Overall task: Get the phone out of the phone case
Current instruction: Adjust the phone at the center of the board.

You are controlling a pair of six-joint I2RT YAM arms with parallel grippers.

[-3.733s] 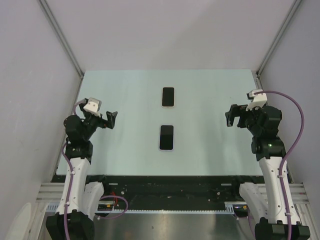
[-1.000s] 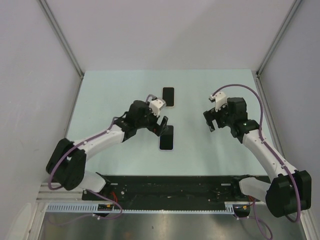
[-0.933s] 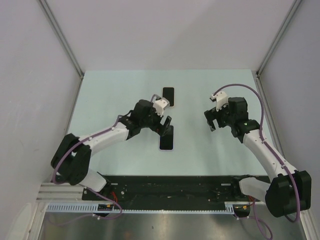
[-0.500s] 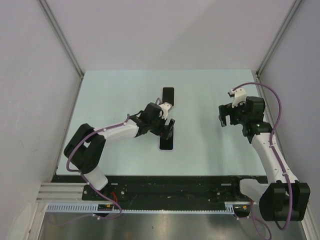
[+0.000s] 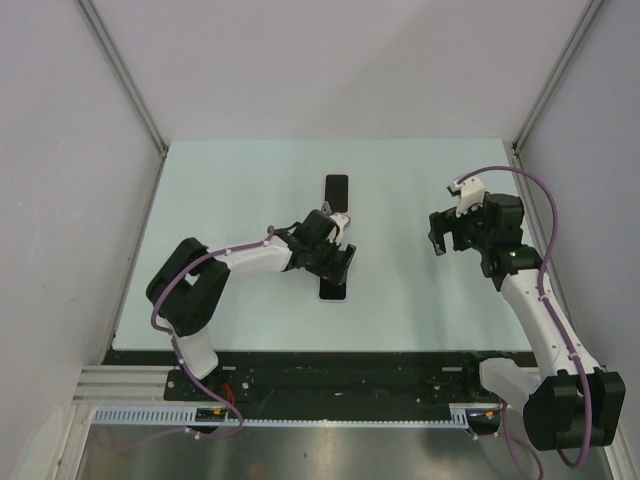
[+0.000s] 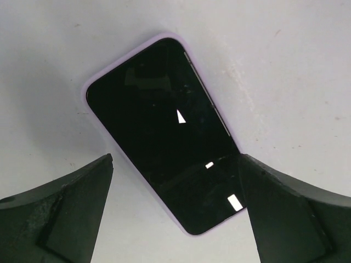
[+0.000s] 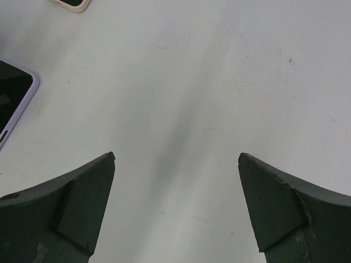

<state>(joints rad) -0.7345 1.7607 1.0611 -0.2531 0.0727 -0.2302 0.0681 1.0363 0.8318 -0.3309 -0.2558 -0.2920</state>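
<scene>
A phone with a black screen, in a lilac phone case (image 6: 164, 131), lies flat and slantwise in the left wrist view. From above it is the nearer phone (image 5: 334, 289), half covered by my left gripper (image 5: 336, 258). The left gripper (image 6: 175, 160) hovers open over the phone's far end, one finger on each side of it, touching nothing. My right gripper (image 5: 447, 233) hangs open to the right, well apart from the phone. Between its open fingers (image 7: 176, 157) lies only bare table. A corner of the lilac case (image 7: 13, 96) shows at that view's left edge.
A second phone (image 5: 337, 192) in a pale beige case (image 7: 71, 4) lies farther back at mid-table. The pale green table (image 5: 230, 180) is walled by grey panels left, right and behind. The arms' bases and a black rail run along the near edge.
My left gripper has slid right and nearer, from beside the near phone's top to over it. The right gripper has come down a little. Both stay open.
</scene>
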